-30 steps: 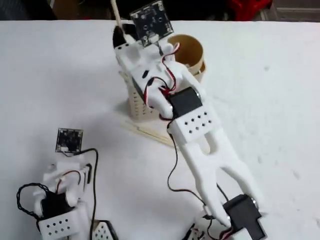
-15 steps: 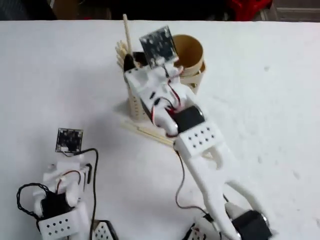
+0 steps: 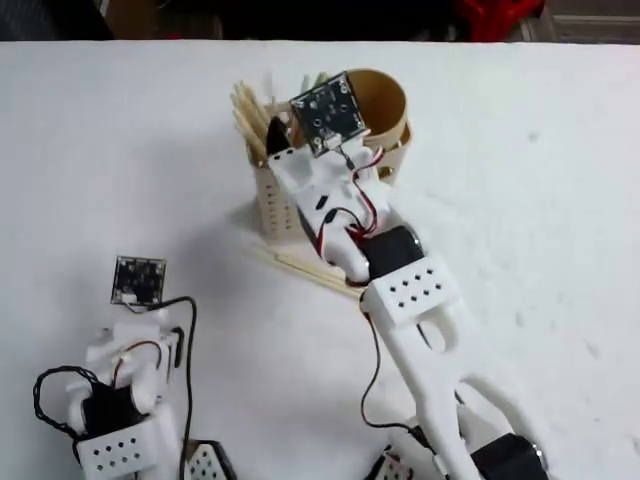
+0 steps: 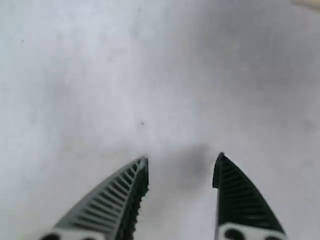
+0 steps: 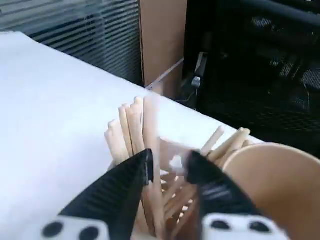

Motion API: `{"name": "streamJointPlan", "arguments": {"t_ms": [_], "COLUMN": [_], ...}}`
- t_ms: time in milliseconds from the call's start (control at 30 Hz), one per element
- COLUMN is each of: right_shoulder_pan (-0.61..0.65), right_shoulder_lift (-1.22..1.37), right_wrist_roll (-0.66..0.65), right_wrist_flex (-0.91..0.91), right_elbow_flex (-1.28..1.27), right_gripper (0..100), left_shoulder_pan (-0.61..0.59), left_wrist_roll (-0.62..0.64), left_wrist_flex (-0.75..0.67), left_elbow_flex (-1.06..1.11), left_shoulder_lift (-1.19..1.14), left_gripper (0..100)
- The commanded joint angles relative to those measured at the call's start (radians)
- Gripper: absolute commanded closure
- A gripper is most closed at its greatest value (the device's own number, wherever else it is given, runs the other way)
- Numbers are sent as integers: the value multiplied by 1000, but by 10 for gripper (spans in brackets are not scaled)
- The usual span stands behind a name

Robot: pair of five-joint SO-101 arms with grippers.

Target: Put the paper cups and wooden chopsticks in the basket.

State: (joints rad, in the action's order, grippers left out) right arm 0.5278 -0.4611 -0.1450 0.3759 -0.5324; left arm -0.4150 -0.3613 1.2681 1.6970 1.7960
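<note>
A cream slotted basket point(image 3: 272, 205) stands at the table's far middle. Several wooden chopsticks point(image 3: 250, 108) fan up out of it, and a brown paper cup point(image 3: 378, 100) sits in its right side. My right gripper point(image 3: 273, 135) hangs over the basket's left part, just beside the chopstick bundle. In the right wrist view its tips point(image 5: 169, 159) stand slightly apart, open, right above the chopsticks point(image 5: 127, 130), with the paper cup point(image 5: 280, 185) alongside. A few more chopsticks point(image 3: 305, 268) lie flat on the table in front of the basket. My left gripper point(image 4: 182, 157) is open over bare table.
The left arm point(image 3: 125, 400) sits folded at the near left corner. The right arm point(image 3: 410, 290) stretches from the near right edge to the basket, over the loose chopsticks. White tabletop lies open to the left and right of the basket.
The right gripper came down and rightward over the basket with an upright chopstick; that chopstick now stands among the others in the basket. The left arm has not moved.
</note>
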Motion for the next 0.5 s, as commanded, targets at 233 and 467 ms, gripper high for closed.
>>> {"name": "streamJointPlan", "arguments": {"t_ms": [233,467], "right_shoulder_pan": [48,148], "right_shoulder_lift": [-449,-522], "right_wrist_roll": [-48,-262], "right_wrist_flex": [426,820], "right_elbow_flex": [9,-29], "right_gripper": [809,809], "left_shoulder_pan": [-5,-5], "left_wrist_roll": [-3,-3], "left_wrist_flex": [3,3], "left_elbow_flex": [-3,-3], "left_shoulder_lift": [4,4], "left_gripper": [781,781]}}
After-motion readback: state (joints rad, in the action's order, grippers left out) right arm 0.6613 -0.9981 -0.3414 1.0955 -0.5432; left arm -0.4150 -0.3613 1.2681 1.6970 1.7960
